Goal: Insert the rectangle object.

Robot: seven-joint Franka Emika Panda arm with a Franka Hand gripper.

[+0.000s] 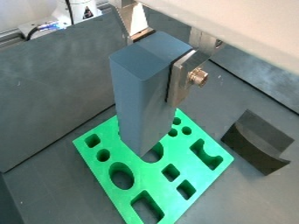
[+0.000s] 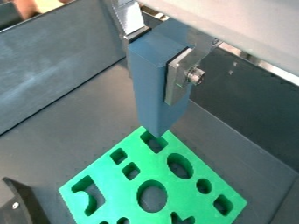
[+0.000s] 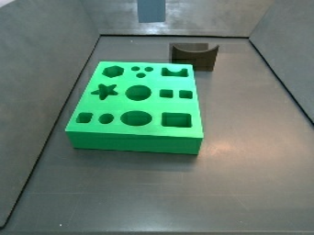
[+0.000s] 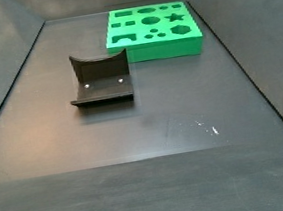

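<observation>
Dark grey flooring with low walls carries a green board (image 3: 135, 103) cut with shaped holes, all of them empty, and a dark notched block (image 4: 100, 80) lying apart from it. Insertion looks not yet begun: the gripper (image 1: 163, 74) hangs high over the board, its silver finger (image 2: 177, 74) pressed against the bar (image 1: 142, 92), pinching it upright. Only the bar's tip (image 3: 150, 9) shows in a side view. It is slate blue-grey, smooth, plain, square-edged, taller than wide.
</observation>
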